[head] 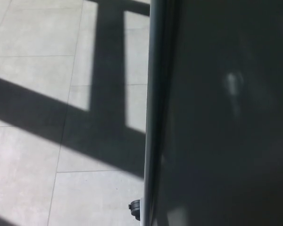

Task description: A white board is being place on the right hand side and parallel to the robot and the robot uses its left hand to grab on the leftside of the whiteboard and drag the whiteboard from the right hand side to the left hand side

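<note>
The whiteboard (pixel 226 117) fills the right half of the head view, its surface dark in shadow with a faint pale reflection. Its grey metal left edge (pixel 153 103) runs almost straight from top to bottom. A small black caster (pixel 135 208) of its stand shows at the foot of that edge. Neither of my hands appears in the picture.
Pale floor tiles (pixel 33 174) cover the left half. Broad dark shadow bands (pixel 99 127) cross them, with sunlit patches between.
</note>
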